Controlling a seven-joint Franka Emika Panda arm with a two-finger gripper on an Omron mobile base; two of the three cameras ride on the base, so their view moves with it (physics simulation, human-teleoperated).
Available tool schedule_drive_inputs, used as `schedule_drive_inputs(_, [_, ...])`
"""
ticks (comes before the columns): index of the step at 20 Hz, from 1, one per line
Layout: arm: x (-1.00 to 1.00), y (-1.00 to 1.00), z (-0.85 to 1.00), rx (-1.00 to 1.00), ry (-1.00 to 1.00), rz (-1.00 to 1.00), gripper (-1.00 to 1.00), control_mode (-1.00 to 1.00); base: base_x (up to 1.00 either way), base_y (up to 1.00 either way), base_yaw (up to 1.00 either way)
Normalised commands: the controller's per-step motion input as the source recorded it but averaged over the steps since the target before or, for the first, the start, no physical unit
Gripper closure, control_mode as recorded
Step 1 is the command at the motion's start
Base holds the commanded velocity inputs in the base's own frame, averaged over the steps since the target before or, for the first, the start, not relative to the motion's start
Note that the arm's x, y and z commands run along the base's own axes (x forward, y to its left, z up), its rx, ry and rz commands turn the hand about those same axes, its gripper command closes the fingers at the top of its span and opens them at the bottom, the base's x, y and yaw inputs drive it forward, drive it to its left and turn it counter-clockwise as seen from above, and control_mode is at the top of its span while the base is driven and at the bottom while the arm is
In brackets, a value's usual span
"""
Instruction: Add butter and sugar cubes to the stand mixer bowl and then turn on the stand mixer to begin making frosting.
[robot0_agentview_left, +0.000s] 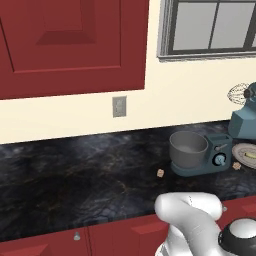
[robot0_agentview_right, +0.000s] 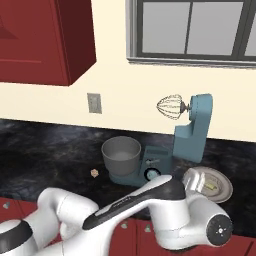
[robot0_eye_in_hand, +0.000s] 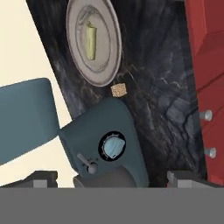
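gripper (robot0_eye_in_hand: 112, 178): jaws wide apart, holding nothing
butter (robot0_eye_in_hand: 90, 40): on grey plate (robot0_eye_in_hand: 113, 33)
sugar cube (robot0_eye_in_hand: 119, 90): on counter, plate's 6 o'clock
bowl (robot0_agentview_right: 121, 153): on stand mixer (robot0_agentview_right: 192, 131) base

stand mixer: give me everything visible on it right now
The stand mixer is slate-teal and smooth, standing on the dark marbled counter against the wall. Its head is tilted back, wire whisk lifted clear of the grey metal bowl seated on its flat base. The base's front carries a round bright-blue dial and a small lever. Nothing else touches it; a grey plate sits beside it.
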Motion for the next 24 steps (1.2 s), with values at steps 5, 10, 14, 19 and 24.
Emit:
schedule_drive_inputs(5, [0.41,-0.33,-0.02,0.23,0.1,-0.23,-1.0,-1.0,0.0,0.0,0.0])
schedule_drive_inputs(10, [0.31,-0.16,-0.13,0.18,0.06,-0.04,-1.0,-1.0,0.0,0.0,0.0])
schedule_drive_inputs(14, [0.34,-0.08,-0.2,0.15,0.06,0.01,-1.0,-1.0,0.0,0.0,0.0])
schedule_drive_inputs(19, [0.37,-0.2,-0.14,0.09,0.08,0.01,-1.0,-1.0,0.0,0.0,0.0])
schedule_drive_inputs(24, [0.32,-0.28,-0.18,0.06,0.11,0.0,-1.0,-1.0,0.0,0.0,0.0])
